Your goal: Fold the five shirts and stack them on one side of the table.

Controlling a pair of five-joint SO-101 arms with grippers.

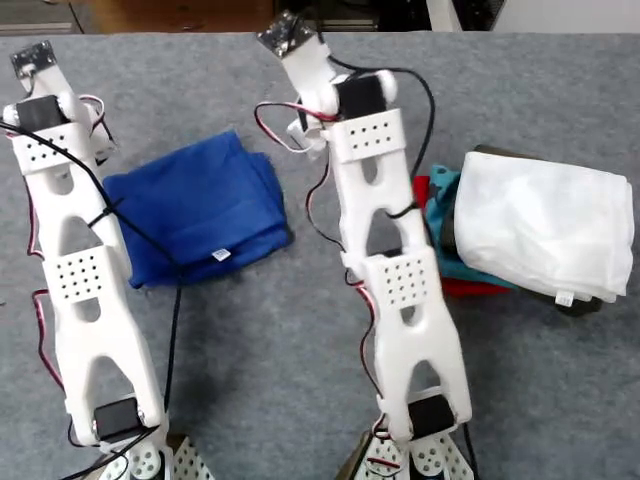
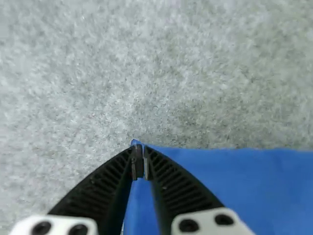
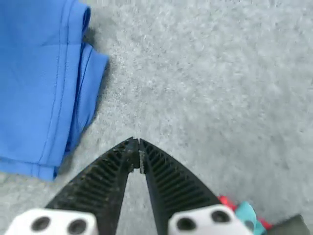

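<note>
Black ribbed jaws of the left gripper are closed at a corner of the folded blue cotton shirt, pinch unconfirmed; those of the right gripper are closed empty over the grey felt surface. Soft and limp, the shirt lies apart from the white-topped shirt stack and is judged best taken by its doubled edge.

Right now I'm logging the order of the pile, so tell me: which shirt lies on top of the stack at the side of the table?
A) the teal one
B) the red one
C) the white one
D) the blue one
C: the white shirt covers the teal shirt and the red shirt, whose edges peek out beneath it, while the blue shirt lies apart by itself.
</note>
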